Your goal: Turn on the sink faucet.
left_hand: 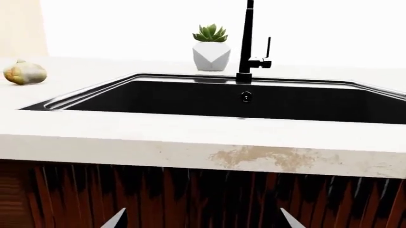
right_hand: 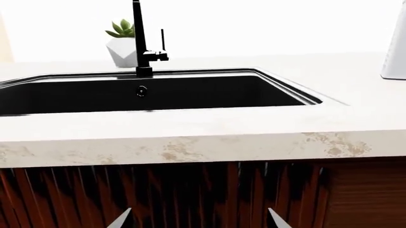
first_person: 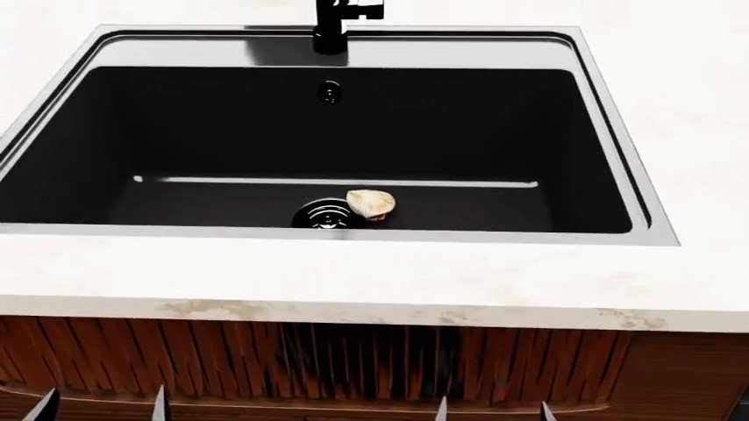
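The black sink faucet (left_hand: 246, 42) stands upright behind the sink (left_hand: 209, 102), its thin side lever (left_hand: 268, 49) pointing up. It also shows in the right wrist view (right_hand: 140, 40) and its base in the head view (first_person: 331, 35). The sink (first_person: 351, 132) is a black basin with a steel rim, a chrome drain (first_person: 322, 214) and an overflow hole (first_person: 331, 90). My left gripper (first_person: 102, 408) and right gripper (first_person: 492, 410) are open and empty, low in front of the cabinet, well short of the faucet. Only their fingertips (left_hand: 117, 219) (right_hand: 123, 219) show.
A pale shell-like object (first_person: 371, 203) lies in the basin beside the drain. A potted succulent (left_hand: 211, 47) stands behind the sink left of the faucet. A stone-like lump (left_hand: 24, 72) lies on the counter at left. A white object (right_hand: 396, 42) stands at right. Dark wood cabinet front (first_person: 351, 360) is below.
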